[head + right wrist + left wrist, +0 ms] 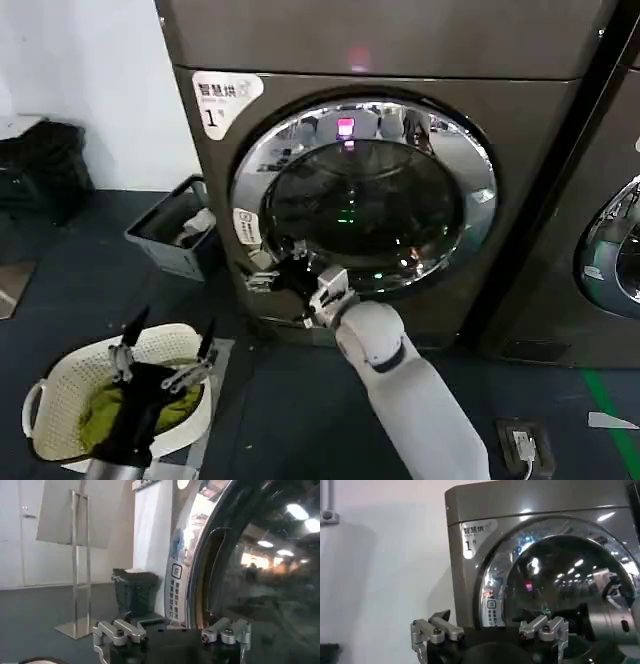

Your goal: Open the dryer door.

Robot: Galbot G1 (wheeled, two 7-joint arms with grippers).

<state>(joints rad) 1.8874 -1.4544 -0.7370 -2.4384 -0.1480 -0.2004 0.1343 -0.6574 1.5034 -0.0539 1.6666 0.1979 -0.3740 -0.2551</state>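
The dryer door (365, 195) is a big round door with a chrome rim and dark glass, on the bronze-grey machine with the "1" sticker (212, 117). My right gripper (285, 268) is at the door's lower left rim, next to the white label, fingers spread open. In the right wrist view the right gripper (170, 622) sits close against the rim of the dryer door (260, 570), one finger by the rim's edge with nothing clamped. My left gripper (168, 335) hangs open above the laundry basket; the left wrist view looks past the left gripper (492, 622) at the dryer door (560, 580).
A white laundry basket (50, 400) holding green cloth stands at the front left. A grey crate (170, 235) sits left of the dryer. A neighbouring machine (610, 250) stands on the right. A power strip (525, 445) lies on the floor.
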